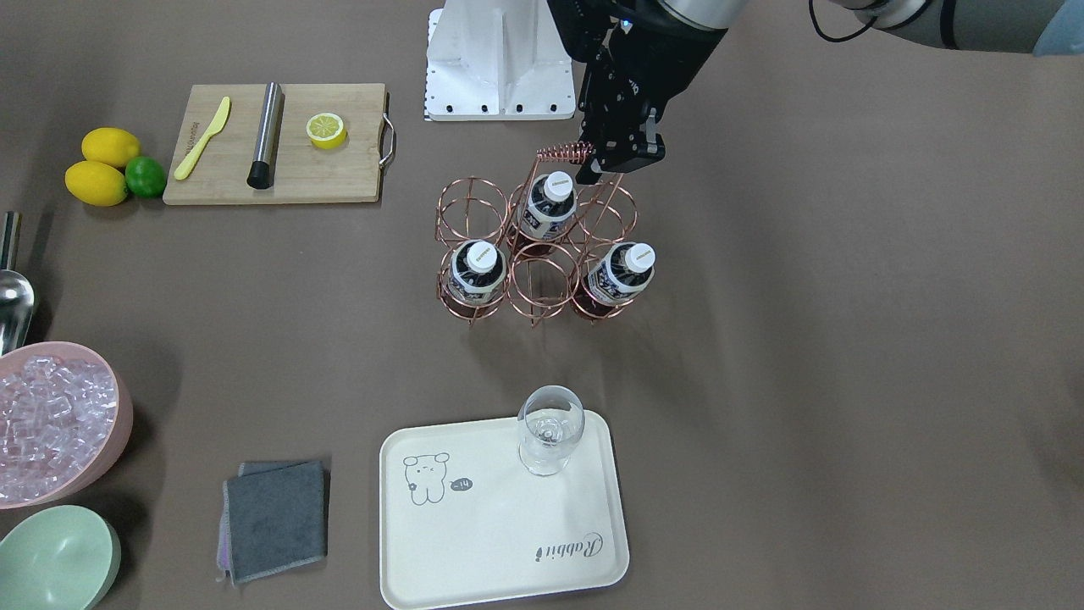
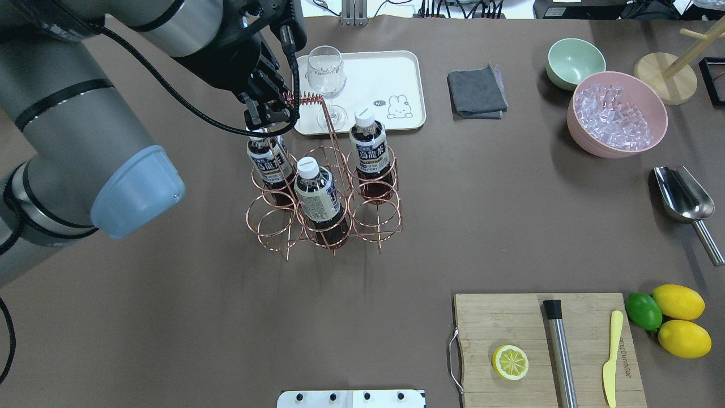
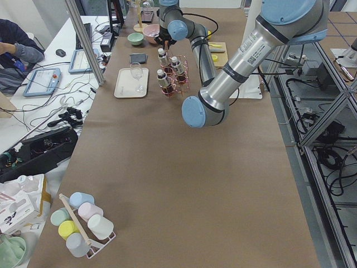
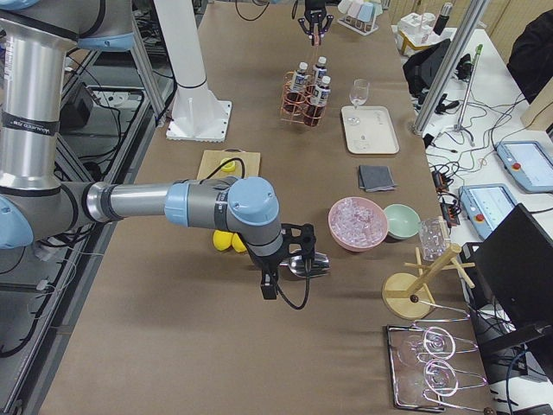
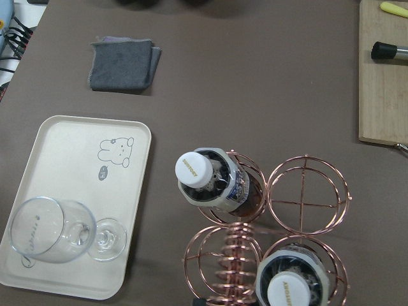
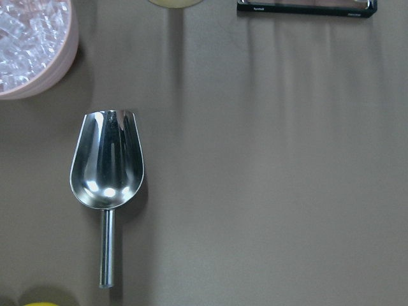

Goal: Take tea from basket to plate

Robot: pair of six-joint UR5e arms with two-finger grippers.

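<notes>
1. Progress: no transfer had been made. All three teas sat in the wire basket (image 1: 542, 288). The plate (image 2: 396, 68) held only a stemmed glass (image 2: 327, 71), at its 9 o'clock end in the overhead view.
2. Layout, overhead view, read from the basket's centre: tea bottle A (image 2: 269, 161) stood at 10 o'clock, tea bottle B (image 2: 371, 153) at 2 o'clock, and tea bottle C (image 2: 318, 195) at 6 o'clock. The other three cells were empty. The plate lay at 12 o'clock of the basket, near it but apart.
3. The left gripper (image 2: 266, 116) hovered over the basket, at the coiled handle (image 2: 306, 99) and above the cap of tea bottle A. Its jaws looked nearly closed, most likely on the handle, and no contact with any bottle was seen.
4. The right gripper (image 4: 275, 277) hung well apart from the basket, over a metal ice scoop (image 6: 107, 172). It showed only in a side view, with its jaws spread wide.
5. Judgement: the step in hand was most likely a hold on the basket's handle, with a first pick still to come, probably tea bottle A. What was left:
   - let go of the handle, descend and close on the bottle
   - lift it clear of its ring and the handle
   - carry it toward 12 o'clock
   - stand it on a bare part of the plate, away from the glass
</notes>
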